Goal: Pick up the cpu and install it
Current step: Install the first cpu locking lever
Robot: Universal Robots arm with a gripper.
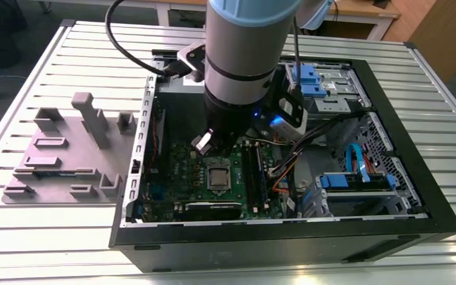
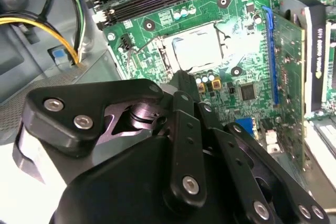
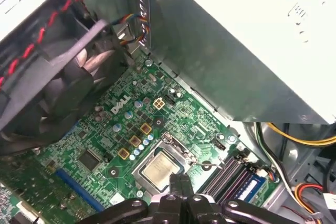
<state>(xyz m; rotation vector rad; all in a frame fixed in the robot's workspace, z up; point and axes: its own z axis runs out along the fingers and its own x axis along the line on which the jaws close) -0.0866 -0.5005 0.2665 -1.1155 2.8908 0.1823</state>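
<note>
The cpu lies flat in the socket on the green motherboard inside the open computer case. Its pale silver top also appears in both wrist views. My gripper hangs just above the board, beside the socket on its far side in the exterior view. The black fingers are pressed together with nothing between them, and their tips end at the socket's edge. The gripper is apart from the cpu.
The case walls ring the board. Memory slots and yellow cables lie on one side of the socket, a fan and an expansion card nearby. A grey fixture plate sits at the exterior view's left.
</note>
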